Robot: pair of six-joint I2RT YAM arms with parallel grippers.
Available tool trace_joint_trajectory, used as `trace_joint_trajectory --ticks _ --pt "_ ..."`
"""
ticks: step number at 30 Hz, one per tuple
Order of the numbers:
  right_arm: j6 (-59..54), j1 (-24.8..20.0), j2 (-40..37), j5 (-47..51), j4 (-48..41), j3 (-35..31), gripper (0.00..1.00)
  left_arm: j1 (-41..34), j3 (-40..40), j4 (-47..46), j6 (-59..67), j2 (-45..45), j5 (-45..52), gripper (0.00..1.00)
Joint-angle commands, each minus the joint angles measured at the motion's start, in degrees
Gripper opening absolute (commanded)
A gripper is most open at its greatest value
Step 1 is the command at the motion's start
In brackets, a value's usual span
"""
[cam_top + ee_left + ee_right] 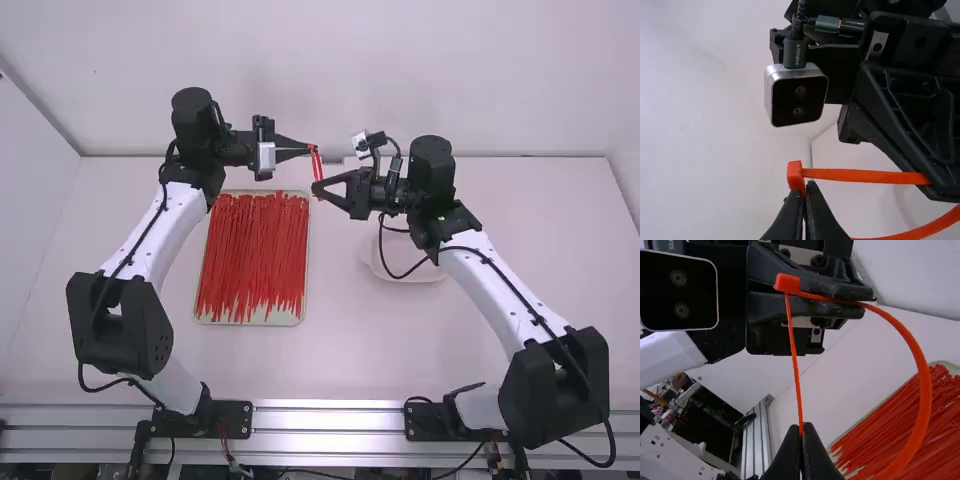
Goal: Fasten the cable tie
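A red cable tie [317, 168] hangs in the air above the table, bent into a loop between both grippers. My left gripper [307, 149] is shut on its head end; in the left wrist view the square head [794, 174] sits just past my closed fingertips [803, 194]. My right gripper [322, 189] is shut on the tail; in the right wrist view the thin tail [795, 365] runs from my fingertips [801, 430] up to the head [786, 282], and the strap [920, 390] curves round beside it.
A tray [298, 318] holding several loose red cable ties [250, 255] lies under the left arm. A white dish [405, 270] sits on the table below the right arm. The table's near and right parts are bare.
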Motion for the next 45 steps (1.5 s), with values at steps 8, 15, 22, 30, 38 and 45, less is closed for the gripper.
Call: trace_joint_trajectory --ticks 8,15,22,30,38,45 --pt "2.8 0.0 0.2 0.3 3.1 1.4 0.00 -0.7 1.0 0.0 0.4 -0.3 3.0 0.02" --pt "3.4 0.8 0.2 1.3 4.5 1.4 0.00 -1.6 1.0 -0.1 0.4 -0.3 2.1 0.03" --pt "4.9 -0.1 0.1 1.6 7.0 1.4 0.00 -2.3 1.0 -2.4 1.7 -0.3 2.2 0.02" --pt "6.3 -0.1 0.1 2.6 8.7 1.4 0.00 -1.8 1.0 -4.2 3.5 -0.3 5.8 0.02" --pt "7.9 -2.1 0.1 2.3 10.2 1.4 0.00 -2.0 1.0 -6.5 4.9 -0.3 6.2 0.02" --pt "7.8 -2.4 0.1 2.9 10.6 1.4 0.00 -2.0 1.0 -6.5 5.1 -0.3 8.5 0.02"
